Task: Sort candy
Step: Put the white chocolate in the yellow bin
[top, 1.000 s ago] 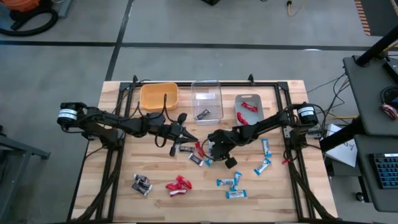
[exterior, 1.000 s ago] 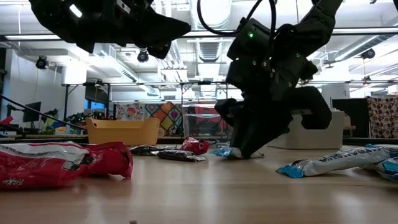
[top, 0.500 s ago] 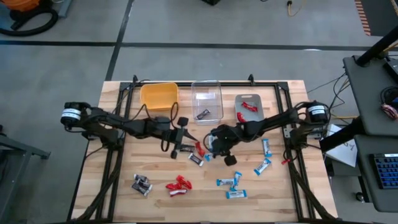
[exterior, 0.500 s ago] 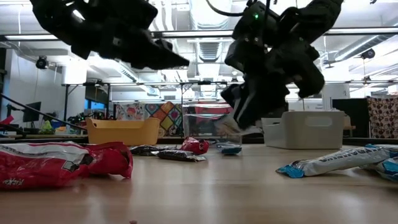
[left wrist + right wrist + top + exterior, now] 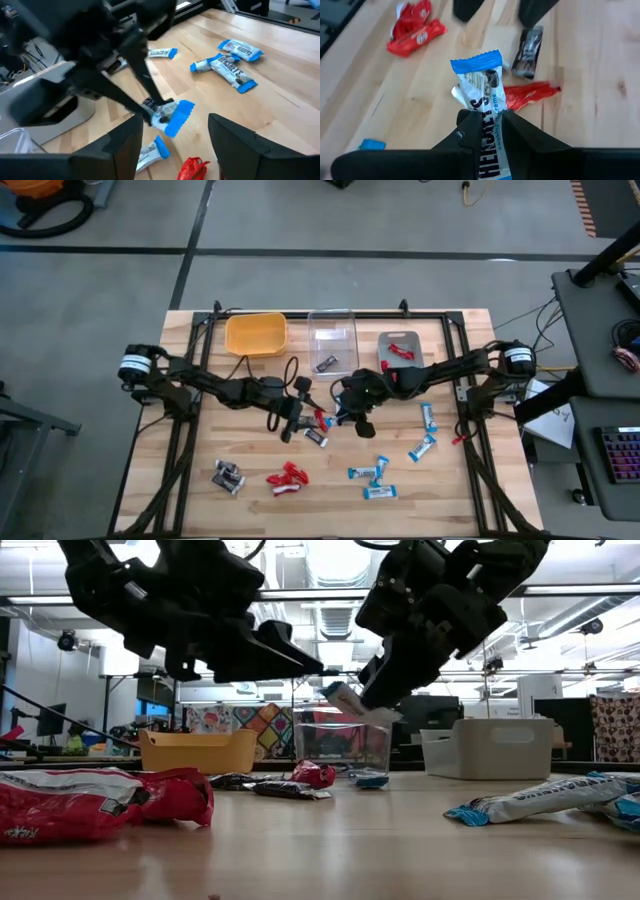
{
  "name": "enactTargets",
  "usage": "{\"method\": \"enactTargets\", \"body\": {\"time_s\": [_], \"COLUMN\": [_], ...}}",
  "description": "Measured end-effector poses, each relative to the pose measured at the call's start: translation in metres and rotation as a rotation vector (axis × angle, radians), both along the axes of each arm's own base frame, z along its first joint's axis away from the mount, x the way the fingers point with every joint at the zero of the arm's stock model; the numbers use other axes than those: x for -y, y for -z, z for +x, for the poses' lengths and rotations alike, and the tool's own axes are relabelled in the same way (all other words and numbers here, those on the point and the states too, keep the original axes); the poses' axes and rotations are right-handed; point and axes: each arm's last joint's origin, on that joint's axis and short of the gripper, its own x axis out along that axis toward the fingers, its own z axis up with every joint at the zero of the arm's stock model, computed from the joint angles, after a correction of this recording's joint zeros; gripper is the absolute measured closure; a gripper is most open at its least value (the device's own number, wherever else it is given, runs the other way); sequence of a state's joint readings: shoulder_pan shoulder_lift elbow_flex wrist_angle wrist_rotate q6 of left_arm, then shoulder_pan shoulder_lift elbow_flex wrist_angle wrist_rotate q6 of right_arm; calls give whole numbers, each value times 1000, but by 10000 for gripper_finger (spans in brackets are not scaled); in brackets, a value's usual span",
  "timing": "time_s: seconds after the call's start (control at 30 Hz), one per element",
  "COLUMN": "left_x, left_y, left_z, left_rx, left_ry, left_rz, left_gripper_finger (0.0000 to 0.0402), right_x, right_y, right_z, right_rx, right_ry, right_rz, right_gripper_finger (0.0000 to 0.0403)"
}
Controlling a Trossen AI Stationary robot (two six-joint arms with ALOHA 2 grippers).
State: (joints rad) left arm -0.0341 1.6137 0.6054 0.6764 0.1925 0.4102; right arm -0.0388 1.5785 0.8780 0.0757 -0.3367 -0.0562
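Observation:
My right gripper [image 5: 345, 402] hangs over the middle of the table, shut on a blue-and-white candy [image 5: 479, 87], which also shows in the low view [image 5: 350, 700]. My left gripper [image 5: 297, 412] stands open just left of it, facing it, with nothing between its fingers [image 5: 125, 150]. Under them lie a red candy [image 5: 530, 95], a dark brown candy [image 5: 527, 45] and another blue-and-white candy [image 5: 150, 152]. More candy lies flat toward the near edge: blue-and-white [image 5: 421, 448], red [image 5: 287, 477], dark brown [image 5: 229, 477]. My right gripper pinches the blue-and-white candy between its two fingers [image 5: 470, 127], on the wrapper's middle and rear part [image 5: 482, 112]. The candy runs along the fingers, and its blue crimped end [image 5: 476, 60] sticks out past the tips. It is lifted clear of the table and tilted.
Three bins stand in a row at the far edge: yellow [image 5: 256, 335], clear [image 5: 333, 330] with a dark candy inside, grey [image 5: 398, 360] with red candy inside. A black frame [image 5: 180, 440] borders the wooden table. Bare wood lies at the near left.
My right gripper has risen from the table with the blue-and-white candy, rolling its wrist and shifting a little toward the far edge; the candy is now lifted clear. My left gripper has come down and toward the table's middle, rolled, and opened.

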Motion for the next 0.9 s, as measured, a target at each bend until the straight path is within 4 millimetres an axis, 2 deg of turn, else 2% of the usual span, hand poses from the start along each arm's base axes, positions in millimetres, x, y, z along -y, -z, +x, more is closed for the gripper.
{"method": "enactTargets", "body": {"time_s": [0.2,0.4,0.5,0.67,0.9], "left_x": [0,1,0,-1,-3], "left_y": [5,2,1,1,-10], "left_z": [14,18,18,19,14], "left_rx": [-7,10,11,14,24], "left_ry": [0,0,-26,-47,-59], "left_rz": [0,0,9,18,37], "left_gripper_finger": [217,263,298,386,397], "right_x": [5,5,5,5,13], "right_y": [-6,-5,-5,-5,-6], "right_z": [3,3,3,3,3], "right_rx": [48,43,42,36,-3], "right_ry": [9,14,14,25,124], "right_rz": [85,93,93,107,204], "right_gripper_finger": [345,345,345,345,318]}}
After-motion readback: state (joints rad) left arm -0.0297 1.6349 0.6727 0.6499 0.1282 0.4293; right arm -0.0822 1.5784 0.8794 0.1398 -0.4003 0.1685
